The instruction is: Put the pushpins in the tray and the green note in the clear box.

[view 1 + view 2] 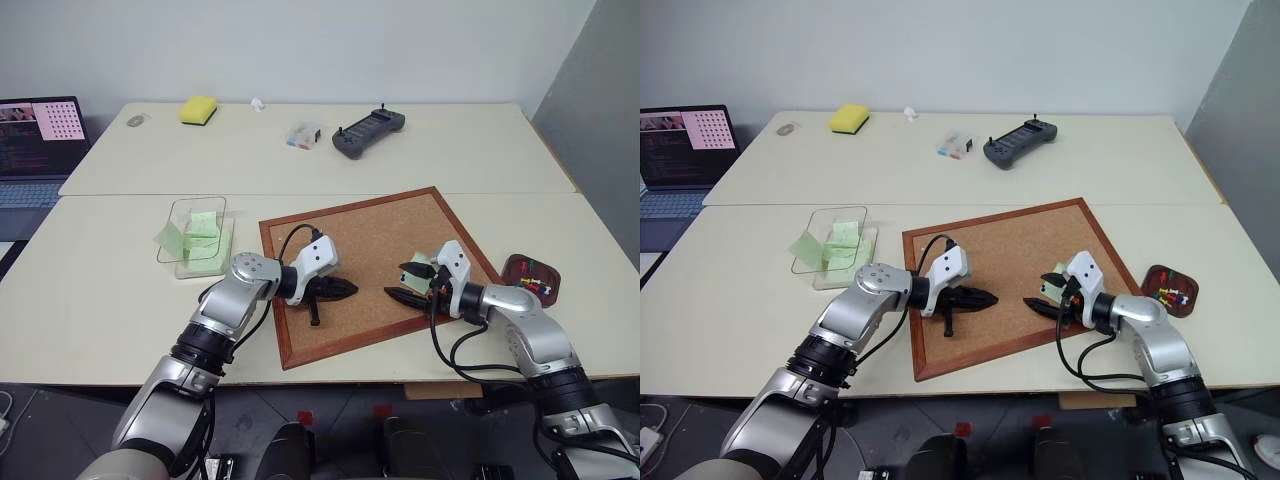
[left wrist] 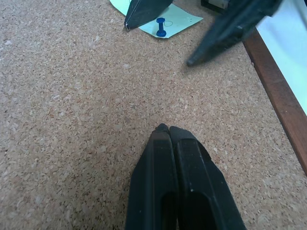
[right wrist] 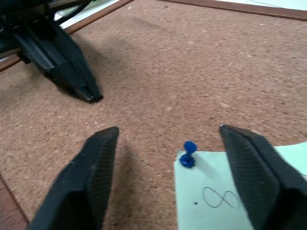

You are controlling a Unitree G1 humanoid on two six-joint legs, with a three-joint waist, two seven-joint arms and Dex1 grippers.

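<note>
A pale green note (image 3: 225,191) lies on the corkboard (image 1: 370,235), held down at its corner by a blue pushpin (image 3: 187,154). My right gripper (image 3: 169,132) is open, with one finger on each side of that pin and neither touching it. My left gripper (image 2: 163,129) is shut and empty, low over bare cork a short way to the left and pointing at the note. The dark reddish tray (image 1: 514,266) sits on the table right of the board and holds small red and green pushpins (image 1: 1173,293). The clear box (image 1: 200,235), left of the board, holds green paper.
A loose green sheet (image 1: 168,238) leans against the clear box's left wall. At the back of the table are a yellow sponge (image 1: 198,109), a small clear case (image 1: 303,134) and a dark controller (image 1: 368,130). A laptop (image 1: 35,140) stands at the far left.
</note>
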